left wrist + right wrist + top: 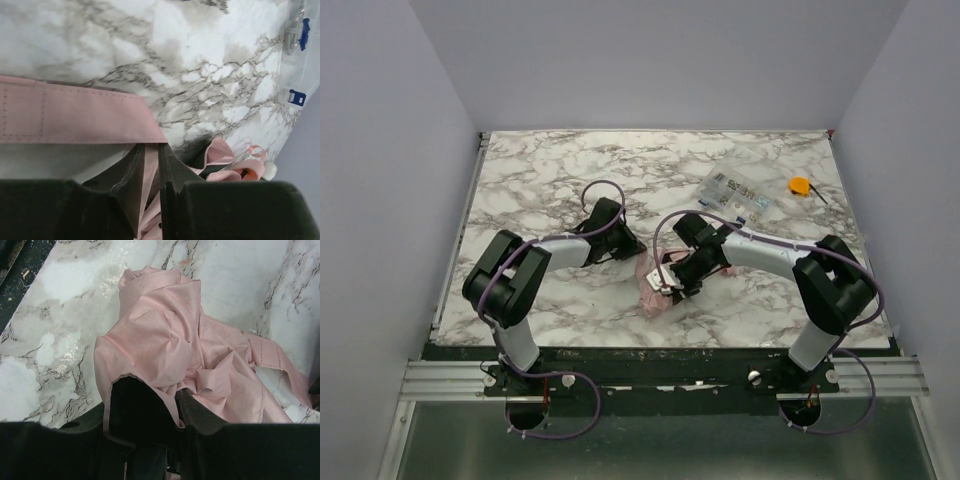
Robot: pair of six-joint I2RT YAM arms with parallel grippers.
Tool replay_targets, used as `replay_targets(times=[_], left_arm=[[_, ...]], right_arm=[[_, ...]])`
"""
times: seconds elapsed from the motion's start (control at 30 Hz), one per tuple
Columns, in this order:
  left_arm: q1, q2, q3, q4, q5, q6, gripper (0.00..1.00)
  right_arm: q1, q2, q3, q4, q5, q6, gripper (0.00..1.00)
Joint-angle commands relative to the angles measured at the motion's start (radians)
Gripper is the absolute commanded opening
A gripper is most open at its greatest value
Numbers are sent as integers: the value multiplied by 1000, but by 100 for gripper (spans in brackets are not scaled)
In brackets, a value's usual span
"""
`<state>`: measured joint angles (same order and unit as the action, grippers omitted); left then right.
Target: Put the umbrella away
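Note:
The umbrella [653, 287] lies as a crumpled pale pink bundle on the marble table, near the front between the two arms. My left gripper [623, 246] sits just left of it. In the left wrist view, the left gripper [151, 146] is at the umbrella's flat pink strap [75, 117], which runs off to the left, with folded fabric [220, 157] behind. My right gripper [672, 283] is down on the bundle. In the right wrist view, pink fabric [165, 335] drapes over one finger and is pinched against the other finger [200, 412] of the right gripper [157, 389].
A clear plastic box [735, 188] lies at the back right, also showing in the left wrist view as the box [300, 55] with blue clips. A small orange object [801, 186] sits beside it. The table's front edge [650, 348] is close in front of the umbrella.

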<state>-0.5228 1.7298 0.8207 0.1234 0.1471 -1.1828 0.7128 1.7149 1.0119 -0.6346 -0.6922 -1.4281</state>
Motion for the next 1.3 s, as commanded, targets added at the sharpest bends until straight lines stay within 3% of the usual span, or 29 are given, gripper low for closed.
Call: replay_targets(times=[0.0, 0.17, 0.37, 0.6, 0.73, 0.83, 0.93, 1.0, 1.07, 1.13, 1.2, 1.27], left_arm=[[1, 57, 121, -111, 39, 93, 21], [30, 83, 238, -233, -7, 178, 30], [63, 154, 442, -388, 32, 262, 32], [105, 164, 543, -459, 42, 320, 32], [125, 82, 553, -448, -3, 423, 33], [130, -58, 490, -382, -51, 533, 38], [152, -270, 262, -193, -73, 592, 47], [190, -411, 65, -9, -21, 593, 55], [238, -505, -90, 148, 84, 575, 71], [283, -523, -131, 108, 191, 549, 75], [303, -478, -82, -86, 247, 526, 72], [299, -431, -105, -107, 324, 459, 70]], right_arm=[[20, 88, -37, -117, 120, 167, 7], [20, 98, -55, -123, 155, 214, 7], [20, 171, 30, -220, 147, 291, 6], [18, 247, 64, -226, 171, 395, 6], [15, 276, 75, -224, 191, 452, 6], [15, 310, 99, -255, 191, 472, 6], [15, 351, 139, -301, 164, 475, 5], [15, 371, 156, -313, 152, 476, 5], [15, 384, 169, -315, 158, 477, 5], [18, 372, 156, -269, 207, 488, 5], [19, 324, 114, -194, 252, 497, 5], [19, 276, 82, -142, 274, 498, 5]])
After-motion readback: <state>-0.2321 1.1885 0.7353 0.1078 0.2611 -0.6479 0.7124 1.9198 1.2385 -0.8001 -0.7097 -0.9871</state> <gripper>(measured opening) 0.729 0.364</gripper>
